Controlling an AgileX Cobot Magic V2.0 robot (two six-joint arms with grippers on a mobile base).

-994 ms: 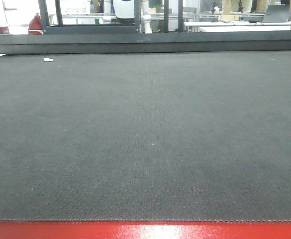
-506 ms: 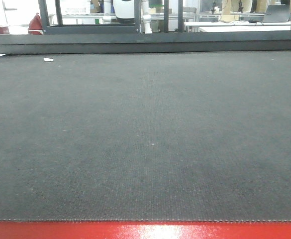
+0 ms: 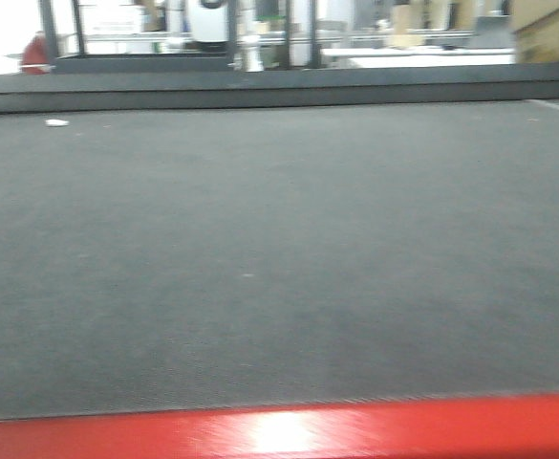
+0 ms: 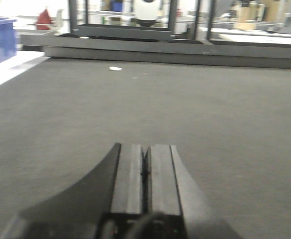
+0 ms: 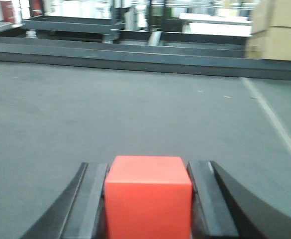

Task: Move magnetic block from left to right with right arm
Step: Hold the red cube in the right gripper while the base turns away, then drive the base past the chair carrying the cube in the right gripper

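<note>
- magnetic block sits squarely between the fingers of the right gripper; both pads look pressed against its side faces, so I read it as clamped
- no offset to close: block is centred in the grip, front face square to the right wrist camera
- it's a cube, so no long axis to align
- right arm has the block; left gripper has its fingers together with nothing between them, well above the mat, and looks idle
- judgement: what's left is carry and set-down further right; the white line on the mat is ahead and to the right of the block
- hidden: block's underside is cut off by the frame edge, so can't tell if it's lifted or touching the mat
- front view shows only mat and a red strip along the bottom edge, no block, no grippers; it's motion-blurred
- cardboard box at far right, well apart from the block
</note>
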